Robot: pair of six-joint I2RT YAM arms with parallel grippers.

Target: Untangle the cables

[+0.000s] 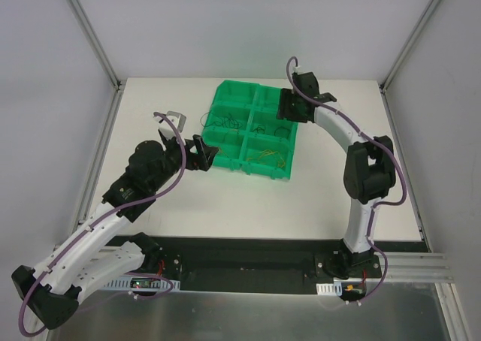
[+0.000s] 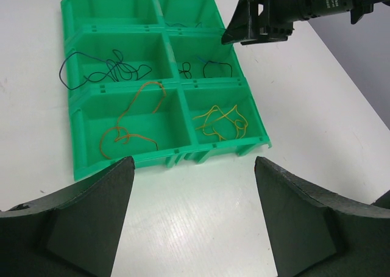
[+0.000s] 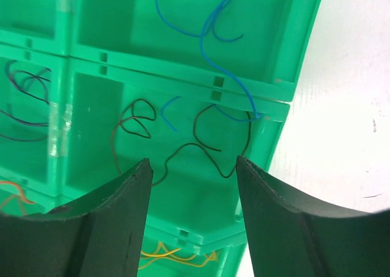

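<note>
A green tray (image 1: 264, 173) with several compartments sits on the white table. In the left wrist view its compartments (image 2: 164, 158) hold a dark blue cable (image 2: 103, 71), an orange cable (image 2: 131, 121), a yellow cable (image 2: 222, 121) and a black cable (image 2: 207, 66). My left gripper (image 2: 192, 164) is open and empty above bare table just short of the tray's near wall (image 1: 201, 153). My right gripper (image 3: 192, 164) is open and empty, hovering over the compartment with the black cable (image 3: 183, 146). A blue cable (image 3: 207, 30) drapes over the divider (image 3: 183, 75) into that compartment.
The right arm's wrist (image 2: 274, 8) hangs over the tray's far right side. White walls with metal posts (image 1: 94, 40) enclose the table at the back and sides. Bare white table (image 1: 248, 206) lies between the tray and the arm bases.
</note>
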